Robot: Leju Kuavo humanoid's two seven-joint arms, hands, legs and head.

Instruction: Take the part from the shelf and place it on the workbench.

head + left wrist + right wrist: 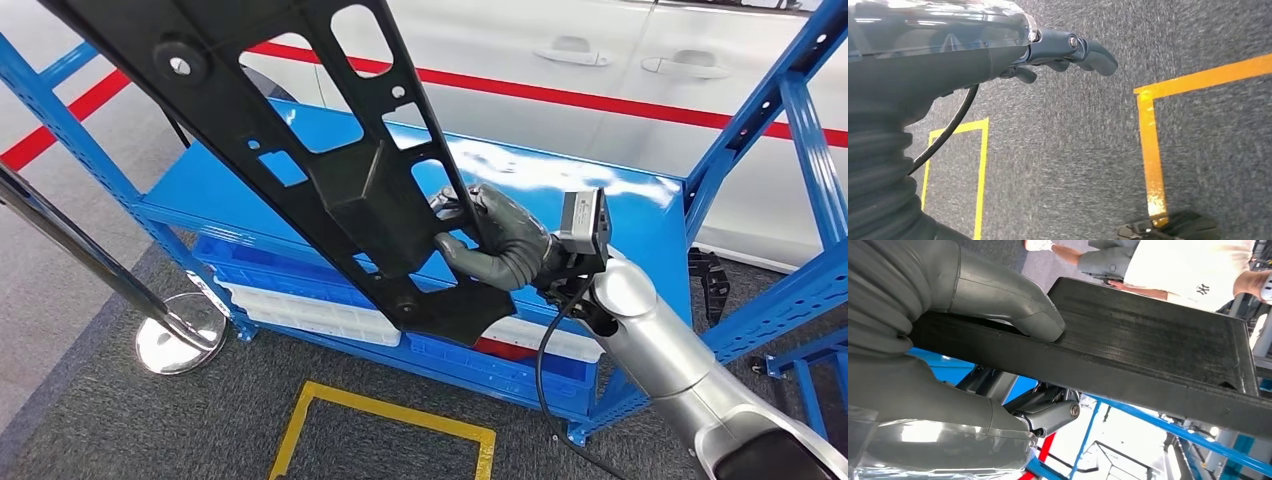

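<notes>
Above shelf [620,200] | right hand [500,240] grips part [330,170] | fingers probably hidden

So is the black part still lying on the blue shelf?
No. The right robot hand grips the black part, holding it raised above the shelf.

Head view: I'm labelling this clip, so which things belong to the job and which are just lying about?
Job:
black part
right robot hand gripping it
blue shelf

Lying about:
white car
chrome stanchion
yellow floor marking
bins
</notes>
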